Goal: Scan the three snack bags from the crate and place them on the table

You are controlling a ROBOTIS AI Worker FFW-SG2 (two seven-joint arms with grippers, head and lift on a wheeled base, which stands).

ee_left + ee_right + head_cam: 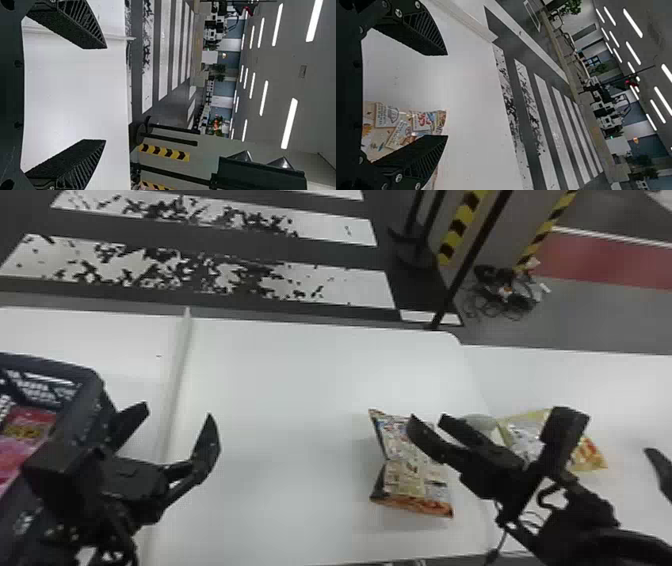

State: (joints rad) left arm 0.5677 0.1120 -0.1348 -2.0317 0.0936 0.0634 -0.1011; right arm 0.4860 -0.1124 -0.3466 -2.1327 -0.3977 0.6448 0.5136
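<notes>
Holds the left gripper (178,412) with fingers spread and empty, near the crate (95,382). Holds the right gripper (427,418) likewise, fingers apart and empty, near the multicoloured bag (411,482) flat on the worktop (280,410). Farther right, has the yellow-edged bag (520,429) resting there, partly hidden. Has the red-and-pink bag (25,432) inside the crate.

the left arm (112,535) comes in from the head view's bottom edge, its hand (177,411) pointing forward, the two fingers spread wide apart. the right arm (595,535) enters from the lower right, its hand (427,418) angled inward, fingers also parted.
</notes>
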